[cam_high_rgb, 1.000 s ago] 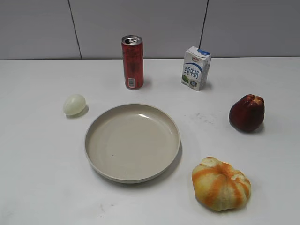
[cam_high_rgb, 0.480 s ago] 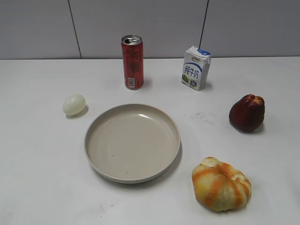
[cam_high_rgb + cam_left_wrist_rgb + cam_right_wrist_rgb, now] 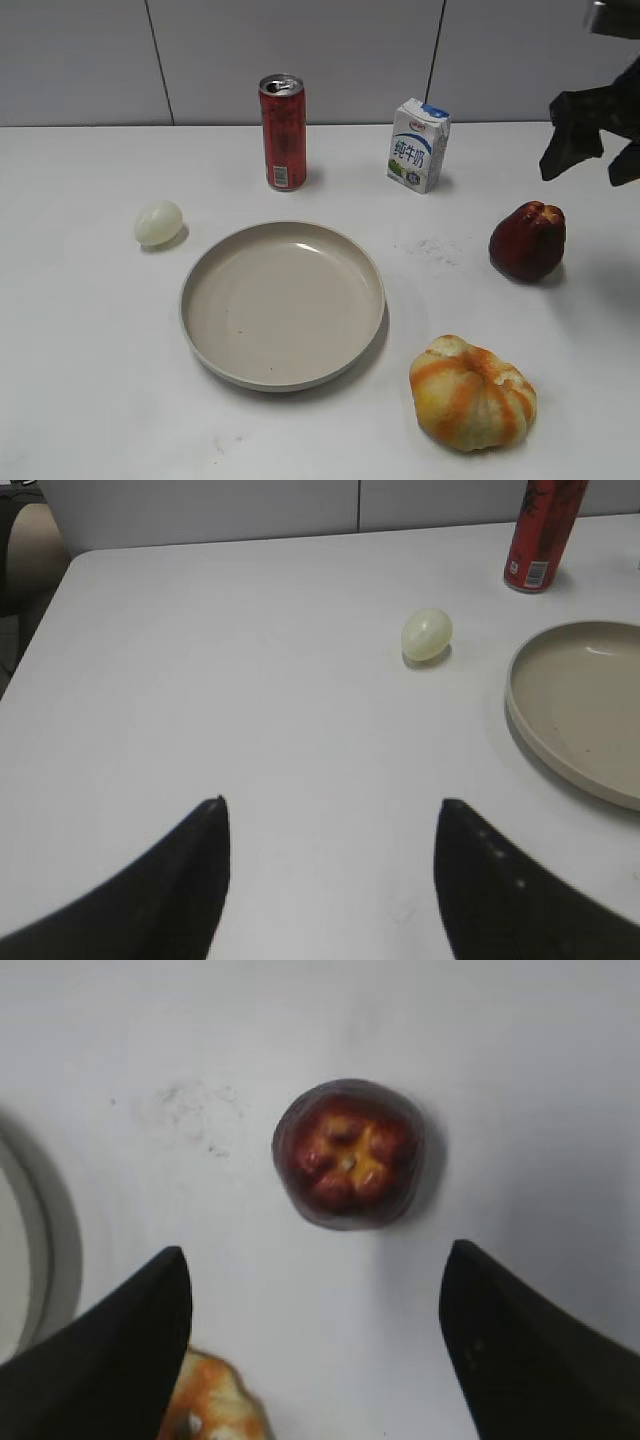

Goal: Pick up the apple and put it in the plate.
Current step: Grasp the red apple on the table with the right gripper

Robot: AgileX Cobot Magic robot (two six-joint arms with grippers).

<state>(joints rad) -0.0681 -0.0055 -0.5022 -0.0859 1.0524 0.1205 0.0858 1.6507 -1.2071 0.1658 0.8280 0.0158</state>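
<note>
Exterior view: approach step, nothing grasped.
Left gripper [image 3: 330, 880] spread, idle over bare table; large round beige plate [image 3: 283, 303] centre, empty; dark red glossy apple [image 3: 527, 240] far right; right gripper [image 3: 315, 1345] open above it. Next, judged: descend, straddle, close.

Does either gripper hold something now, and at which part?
Nothing is held. The right gripper is open above the apple; the left gripper is open over bare table.
</note>
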